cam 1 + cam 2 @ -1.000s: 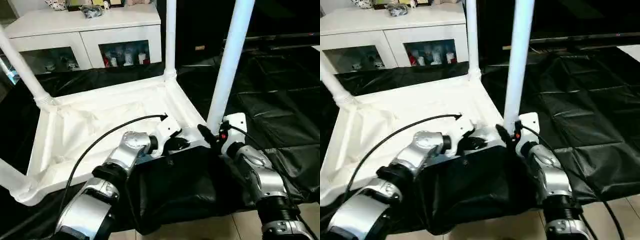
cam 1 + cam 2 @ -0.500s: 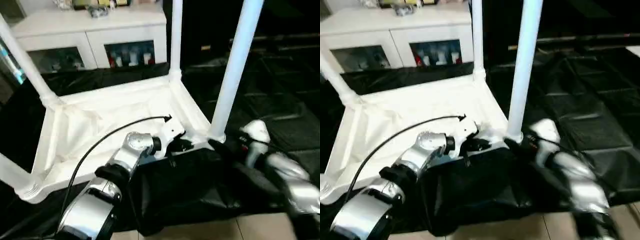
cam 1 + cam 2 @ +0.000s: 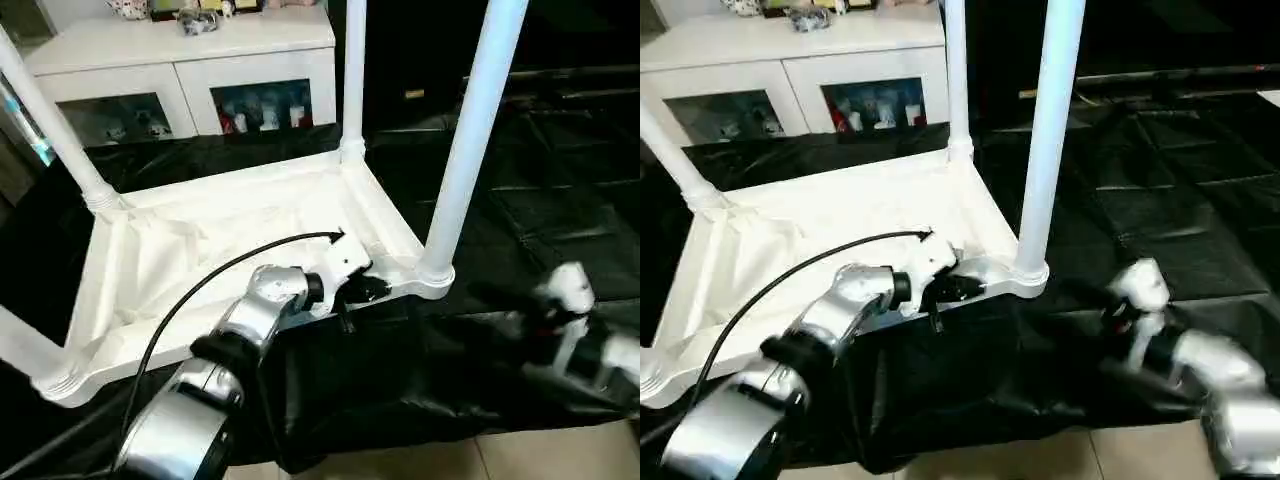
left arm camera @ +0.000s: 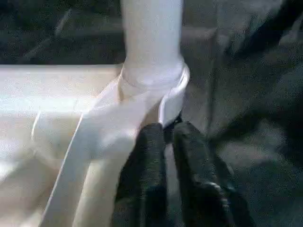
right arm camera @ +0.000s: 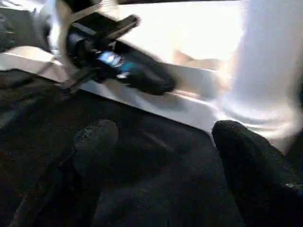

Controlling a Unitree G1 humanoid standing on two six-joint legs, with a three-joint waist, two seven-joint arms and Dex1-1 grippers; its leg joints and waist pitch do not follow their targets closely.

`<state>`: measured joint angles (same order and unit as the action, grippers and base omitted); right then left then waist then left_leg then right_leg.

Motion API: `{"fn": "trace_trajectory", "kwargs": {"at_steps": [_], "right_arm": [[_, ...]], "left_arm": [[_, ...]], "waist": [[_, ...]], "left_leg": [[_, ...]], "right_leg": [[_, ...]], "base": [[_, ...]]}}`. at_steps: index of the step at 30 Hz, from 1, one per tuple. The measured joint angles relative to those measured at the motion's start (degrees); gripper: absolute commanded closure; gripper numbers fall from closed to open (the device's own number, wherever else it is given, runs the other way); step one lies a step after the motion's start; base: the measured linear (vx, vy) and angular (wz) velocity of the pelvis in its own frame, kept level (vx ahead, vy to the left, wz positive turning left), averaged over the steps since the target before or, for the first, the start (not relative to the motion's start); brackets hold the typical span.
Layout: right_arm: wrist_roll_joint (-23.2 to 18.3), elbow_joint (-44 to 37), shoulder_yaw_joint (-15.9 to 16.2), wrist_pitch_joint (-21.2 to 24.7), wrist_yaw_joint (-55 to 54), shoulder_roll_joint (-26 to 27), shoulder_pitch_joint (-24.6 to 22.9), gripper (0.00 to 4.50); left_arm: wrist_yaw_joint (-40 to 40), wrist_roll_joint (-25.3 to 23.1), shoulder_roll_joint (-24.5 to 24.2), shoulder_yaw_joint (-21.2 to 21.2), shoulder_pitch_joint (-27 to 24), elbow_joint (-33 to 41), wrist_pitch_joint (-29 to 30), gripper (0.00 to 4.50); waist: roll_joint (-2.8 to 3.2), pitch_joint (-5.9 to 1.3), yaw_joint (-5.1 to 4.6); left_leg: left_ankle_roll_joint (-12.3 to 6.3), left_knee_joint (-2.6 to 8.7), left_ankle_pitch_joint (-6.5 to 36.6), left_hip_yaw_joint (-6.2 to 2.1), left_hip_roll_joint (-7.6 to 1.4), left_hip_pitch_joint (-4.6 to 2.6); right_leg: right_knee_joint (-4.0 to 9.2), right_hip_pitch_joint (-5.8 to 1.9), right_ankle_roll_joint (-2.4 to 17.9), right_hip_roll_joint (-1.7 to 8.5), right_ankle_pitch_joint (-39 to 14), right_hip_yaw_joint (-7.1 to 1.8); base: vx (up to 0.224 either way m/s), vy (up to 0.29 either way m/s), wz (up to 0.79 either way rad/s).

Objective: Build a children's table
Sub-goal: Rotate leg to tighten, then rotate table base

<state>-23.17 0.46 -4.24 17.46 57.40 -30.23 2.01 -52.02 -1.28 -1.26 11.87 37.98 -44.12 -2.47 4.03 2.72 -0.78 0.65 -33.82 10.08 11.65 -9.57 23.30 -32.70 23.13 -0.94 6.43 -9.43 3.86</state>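
Left eye: small white plastic children's table lay upside down on the black-cloth-draped surface, smooth tubular legs up; white glass-door cabinet behind. Left wrist: left claw, fingers nearly together, pinched the rim beside the round corner socket. Right wrist: right claw spread wide, empty, near that corner.

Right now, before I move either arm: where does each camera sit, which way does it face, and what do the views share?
Head stereo pair: looks forward and down at the upturned children's table; left forearm reaches in.
Left wrist: looks along the left gripper, fingers together at the near corner socket.
Right wrist: looks along the open right gripper, past black cloth, toward that socket.
Shared: both wrist views and the head pair see the same socket.
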Motion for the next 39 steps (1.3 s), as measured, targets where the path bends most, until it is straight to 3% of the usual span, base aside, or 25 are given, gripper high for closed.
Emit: {"fn": "trace_trajectory", "kwargs": {"at_steps": [6,7,10,13,16,18,21,22,25,28,31,36,39], "right_arm": [[0.27,-0.16,2.69,1.10,-0.71,0.87,3.26,0.82],[1.07,1.06,3.36,0.92,-1.41,2.60,5.77,0.82],[3.45,5.21,4.24,-0.16,-4.24,4.79,9.83,0.82],[5.28,9.55,5.34,-1.13,-6.20,6.10,13.49,0.82],[7.45,15.57,6.36,-3.50,-9.08,7.49,18.38,0.82],[8.77,18.96,6.45,-5.07,-11.33,7.70,20.37,0.82],[10.61,24.21,6.51,-7.47,-14.60,9.46,23.74,0.82],[11.29,28.04,6.57,-9.09,-16.74,11.38,26.28,0.82],[12.85,37.09,5.72,-12.30,-23.53,13.06,31.86,0.82],[13.63,45.62,3.67,-15.15,-30.29,14.88,37.26,0.82],[14.02,50.60,2.67,-17.42,-34.36,16.55,39.77,0.82],[14.08,56.08,2.32,-20.58,-36.44,17.35,42.39,0.82],[14.34,59.18,1.44,-22.43,-37.66,17.31,43.64,0.82]], "left_arm": [[-0.12,4.35,-4.17,-2.79,-7.84,19.00,8.85,3.37],[-0.73,6.34,-7.85,-3.78,-14.26,29.71,13.84,3.12],[-2.53,8.57,-14.08,-5.41,-25.05,43.91,21.59,3.01],[-2.16,8.90,-16.28,-8.61,-31.07,51.40,24.80,2.66],[-1.22,10.71,-18.84,-13.70,-38.62,59.73,27.65,2.60],[-1.35,11.56,-19.76,-16.22,-41.55,62.11,28.25,2.29],[-1.24,13.31,-20.94,-18.45,-45.98,65.92,30.20,2.21],[-1.08,14.39,-22.24,-20.02,-49.76,68.98,31.70,2.14],[-0.94,15.33,-22.97,-23.29,-56.99,72.29,33.06,1.82],[-0.66,15.79,-22.86,-25.42,-61.84,74.38,33.25,1.53],[-0.67,16.88,-23.13,-26.24,-64.09,76.58,33.60,1.35],[-0.03,17.56,-24.74,-28.56,-66.80,77.59,33.77,0.90],[0.97,18.54,-24.12,-31.48,-67.29,77.53,32.90,0.85]], "waist": [[-1.93,1.25,-0.20],[-2.51,1.56,-0.63],[-3.11,2.04,-0.35],[-3.66,2.68,0.90],[-4.33,3.20,1.11],[-4.66,3.44,1.23],[-4.82,3.53,1.42],[-5.00,3.64,0.99],[-5.32,3.93,0.99],[-5.75,4.45,1.83],[-5.82,4.51,2.59],[-5.95,4.59,2.79],[-5.98,4.58,3.01]], "left_leg": [[0.01,0.12,0.00,-0.01,-0.03,0.09],[0.03,0.29,0.00,0.04,-0.04,0.18],[0.15,0.30,0.03,-0.25,-0.03,0.65],[0.18,0.46,0.00,0.02,-0.10,0.87],[0.16,0.61,-0.01,0.36,-0.16,0.78],[0.17,0.64,-0.01,0.38,-0.20,0.76],[0.23,0.64,-0.03,0.65,-0.28,0.65],[0.26,0.64,-0.04,0.73,-0.30,0.52],[0.31,0.70,-0.06,1.04,-0.30,0.20],[0.54,0.91,-0.19,1.30,-0.31,0.06],[0.58,0.92,-0.23,1.28,-0.34,-0.01],[0.65,0.92,-0.27,1.25,-0.41,-0.04],[0.66,0.91,-0.29,1.26,-0.40,-0.04]], "right_leg": [[-0.04,0.25,0.00,-0.04,0.00,-0.03],[-0.03,0.66,0.06,-0.07,0.04,-0.12],[0.04,1.20,0.25,-0.11,0.15,0.03],[0.06,1.52,0.49,-0.13,0.27,-0.06],[0.07,1.71,0.52,-0.13,0.27,-0.23],[0.07,1.73,0.53,-0.16,0.27,-0.23],[0.00,1.75,0.59,-0.16,0.31,-0.36],[-0.08,1.77,0.60,-0.16,0.31,-0.44],[-0.21,1.78,0.64,-0.17,0.34,-0.76],[-0.31,1.77,0.34,-0.40,0.16,-1.28],[-0.33,1.73,0.35,-0.88,0.17,-1.88],[-0.42,1.75,0.33,-1.15,0.19,-2.23],[-0.43,1.71,0.35,-1.16,0.21,-2.26]], "base": [[0.000,0.000,0.00],[0.000,0.000,0.00],[0.005,-0.003,-0.08],[0.000,0.000,0.00],[0.000,0.000,0.00],[0.000,0.000,0.00],[0.000,0.000,0.00],[0.000,0.000,0.00],[0.000,0.000,0.00],[0.000,0.000,0.00],[0.000,0.000,0.00],[0.000,0.000,0.00],[0.000,0.000,0.00]]}}
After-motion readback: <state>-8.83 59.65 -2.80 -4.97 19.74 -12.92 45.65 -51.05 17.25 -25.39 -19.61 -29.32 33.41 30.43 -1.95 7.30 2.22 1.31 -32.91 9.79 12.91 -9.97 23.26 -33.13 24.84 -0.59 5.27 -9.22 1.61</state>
